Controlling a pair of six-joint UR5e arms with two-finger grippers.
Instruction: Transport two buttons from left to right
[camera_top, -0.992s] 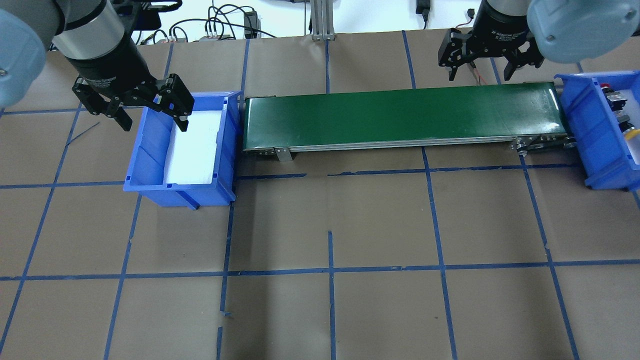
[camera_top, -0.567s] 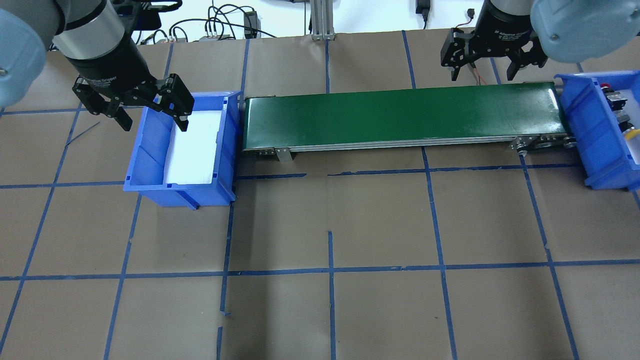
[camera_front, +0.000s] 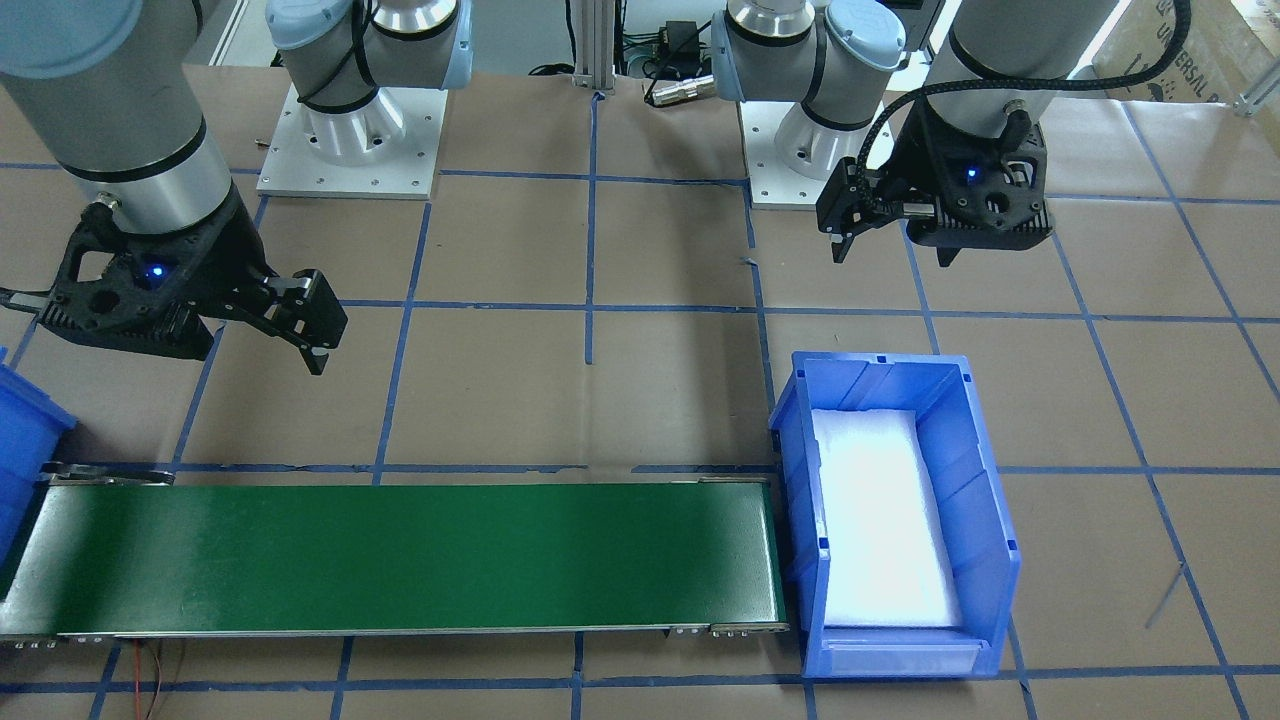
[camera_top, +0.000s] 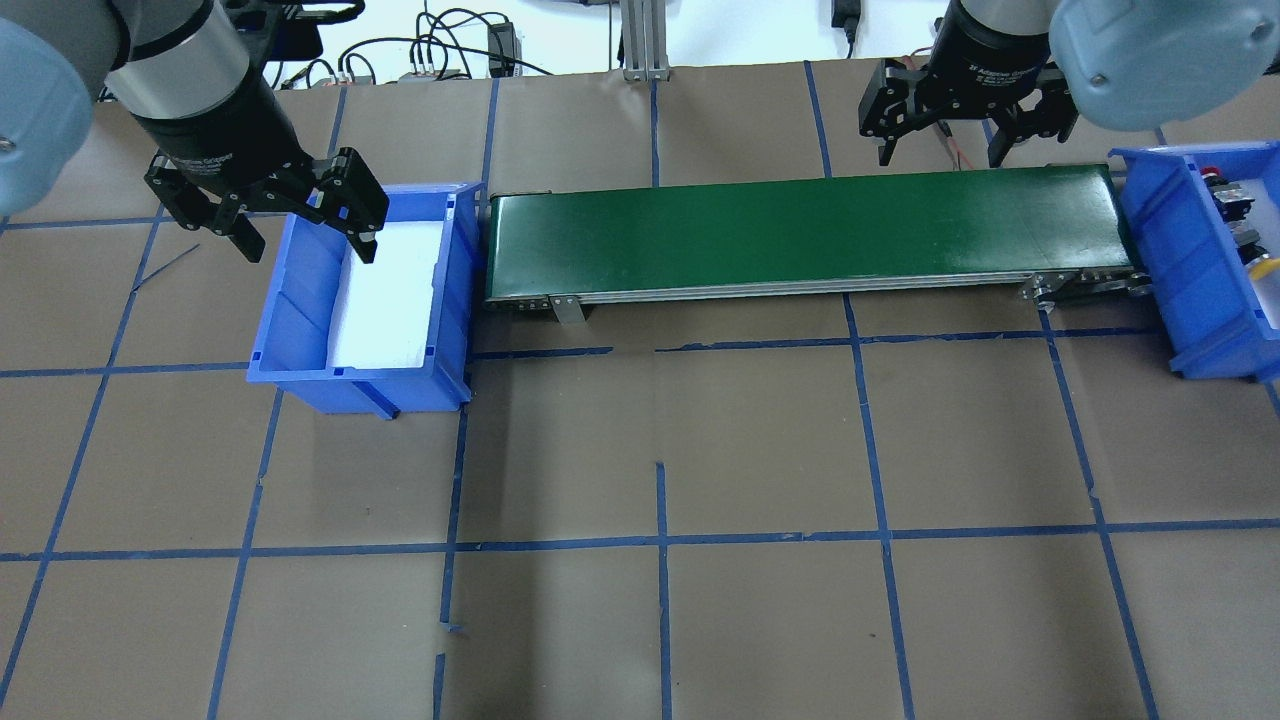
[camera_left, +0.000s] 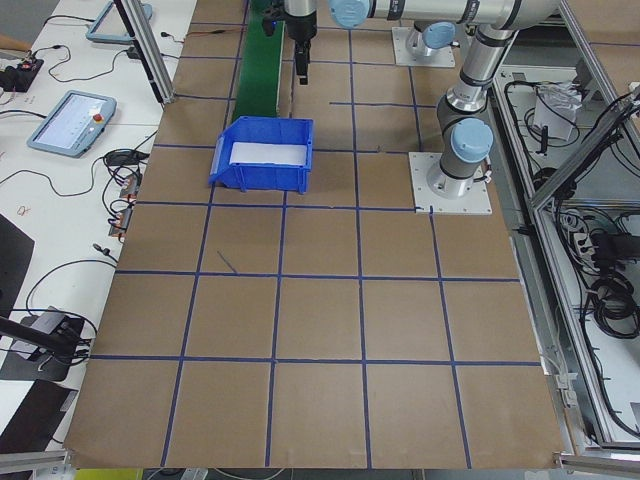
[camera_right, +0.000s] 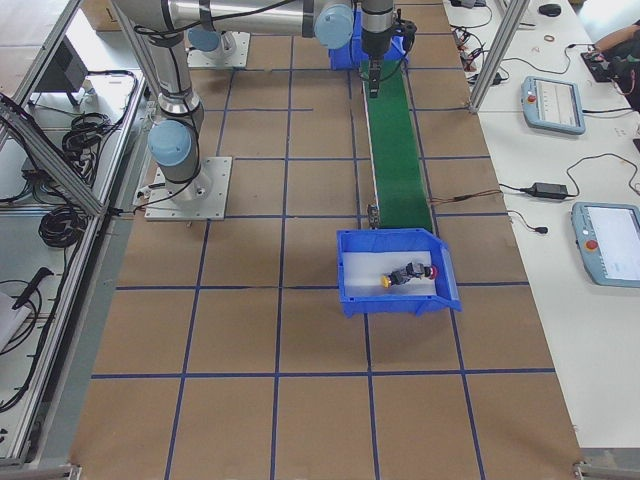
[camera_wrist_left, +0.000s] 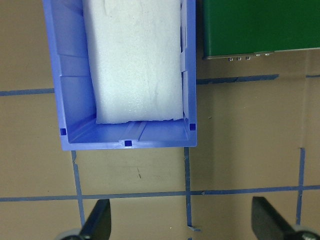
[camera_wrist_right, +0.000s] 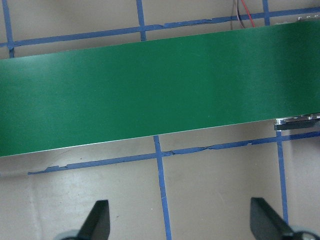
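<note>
**Both buttons lie in the right-hand bin; both grippers are empty**

The yellow-capped push-button switch (camera_right: 389, 281) and the red-capped push-button switch (camera_right: 427, 271) lie close together on the white padding of the blue plastic bin on the robot's right (camera_right: 392, 305), just past the end of the long green conveyor belt (camera_top: 800, 230). They form a short row running from the robot's side toward the far side of the table. They are too small to tell how each one lies.

The right gripper (camera_top: 940, 152) hovers by the near edge of the belt's right portion with its fingers spread wide and nothing between them. The buttons therefore lie further to its right and further from the robot, and this arm is much the nearer one. The left gripper (camera_top: 305, 242) hangs over the near end of the blue plastic bin on the robot's left (camera_top: 300, 335), equally wide and empty. That bin shows only its white foam pad (camera_top: 385, 300).

Judged from this, the transport looks finished.
</note>
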